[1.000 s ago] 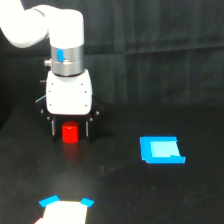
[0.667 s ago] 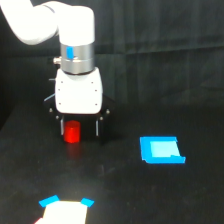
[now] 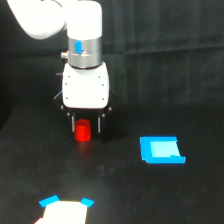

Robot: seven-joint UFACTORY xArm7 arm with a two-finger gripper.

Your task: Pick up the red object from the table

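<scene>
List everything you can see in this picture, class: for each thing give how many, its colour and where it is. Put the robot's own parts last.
Red block: one, bright red, on the table between the claw's two fingers, left of centre in the exterior view.
Blue rectangle: one, blue with a paler middle, flat on the table toward the exterior view's right.
Pale patch with blue corners: one, whitish with blue tips, at the bottom edge, partly cut off.
Table: one, matte black, filling the lower half.
Backdrop: one, black, behind the table.
Robot arm: one, white with a grey band, coming from the top left.
Claw: one, dark fingers, lowered around the red block; whether it grips cannot be told.
</scene>
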